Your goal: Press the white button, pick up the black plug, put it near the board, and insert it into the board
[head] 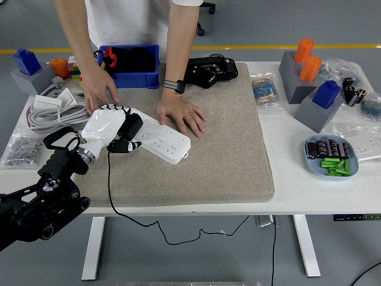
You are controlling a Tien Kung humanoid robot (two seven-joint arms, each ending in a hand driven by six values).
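Gripping the black plug (130,127), the left hand (110,130) is seen over the left end of the white power board (159,136), with its white-shelled fingers (128,145) curled around the plug's body. The plug is held tilted just above, or possibly touching, the board's upper face near that end; whether its pins are already in a socket cannot be told. From the plug a black cord (110,185) is trailed down across the grey mat (226,143) and over the near edge of the table (309,190).

The board lies slantwise on the mat and is steadied by a person at the far side: one hand (183,113) is laid flat by the board's upper edge near its middle, and the other hand (98,89) is rested just beyond the board's left end, close behind the robot hand. The right arm is not seen.

The step in hand is judged to be the insertion, the plug having been lifted and brought to the board. For the next move the pins would need to be lined up with one set of socket holes, the plug's tilt taken out, and a straight downward push applied, with the cord kept slack so that the plug is not dragged aside.
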